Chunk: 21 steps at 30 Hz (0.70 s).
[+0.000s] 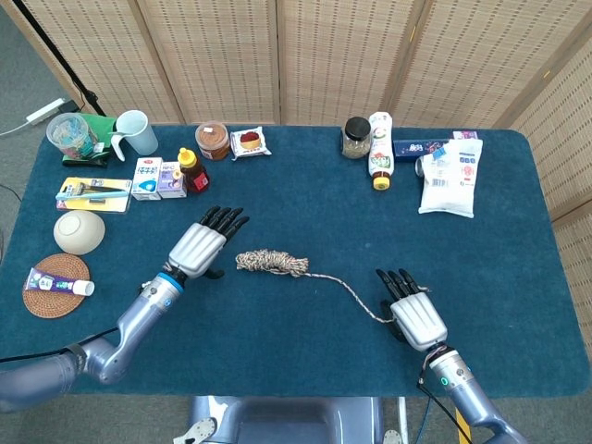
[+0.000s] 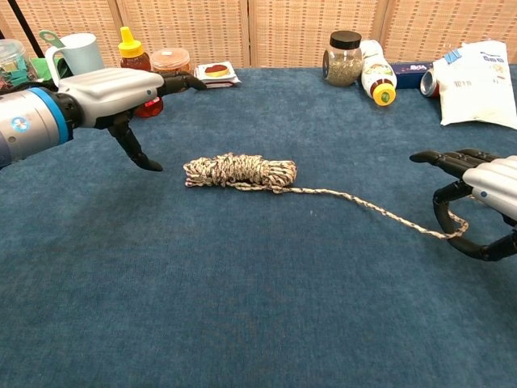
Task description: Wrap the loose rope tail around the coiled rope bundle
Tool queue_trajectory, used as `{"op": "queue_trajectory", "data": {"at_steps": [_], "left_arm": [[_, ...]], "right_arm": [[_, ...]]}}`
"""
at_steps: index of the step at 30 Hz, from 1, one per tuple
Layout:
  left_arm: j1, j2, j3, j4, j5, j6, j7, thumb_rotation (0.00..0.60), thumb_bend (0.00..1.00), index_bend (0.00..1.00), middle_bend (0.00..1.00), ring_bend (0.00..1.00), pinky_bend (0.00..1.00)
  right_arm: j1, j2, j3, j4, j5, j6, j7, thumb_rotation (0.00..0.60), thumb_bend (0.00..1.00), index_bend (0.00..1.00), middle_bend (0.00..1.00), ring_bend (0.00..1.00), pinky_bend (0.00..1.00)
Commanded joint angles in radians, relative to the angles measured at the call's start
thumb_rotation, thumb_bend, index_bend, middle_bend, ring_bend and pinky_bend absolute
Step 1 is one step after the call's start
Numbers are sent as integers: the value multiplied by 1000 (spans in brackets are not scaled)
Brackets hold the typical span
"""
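The coiled rope bundle lies mid-table. Its loose tail trails right to my right hand. That hand hovers low with its fingers stretched out above and its thumb curved underneath. The tail's end curls in the gap between them and touches the thumb, pinched between it and the index finger. My left hand hangs just left of the bundle, fingers straight and thumb pointing down, holding nothing and not touching the rope.
Along the back stand a mug, a honey bottle, small cartons, jars, a white bottle and a white pouch. A bowl and a coaster with a tube sit far left.
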Motion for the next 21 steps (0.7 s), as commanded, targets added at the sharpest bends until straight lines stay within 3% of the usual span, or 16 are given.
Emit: {"op": "queue_trajectory", "data": {"at_steps": [1, 13, 21], "left_arm": [[-35, -38, -12, 22, -52, -31, 44, 600, 6, 0, 0, 0, 60], [-120, -164, -18, 102, -205, -57, 197, 600, 9, 0, 0, 0, 127], [-161, -239, -18, 172, -255, -45, 245, 600, 36, 0, 0, 29, 270]], "right_arm": [[0, 0, 0, 0, 1, -1, 0, 600, 454, 603, 0, 0, 0], [4, 3, 5, 5, 9, -7, 15, 600, 455, 603, 0, 0, 0], [4, 3, 6, 4, 13, -8, 13, 600, 454, 607, 0, 0, 0]]}}
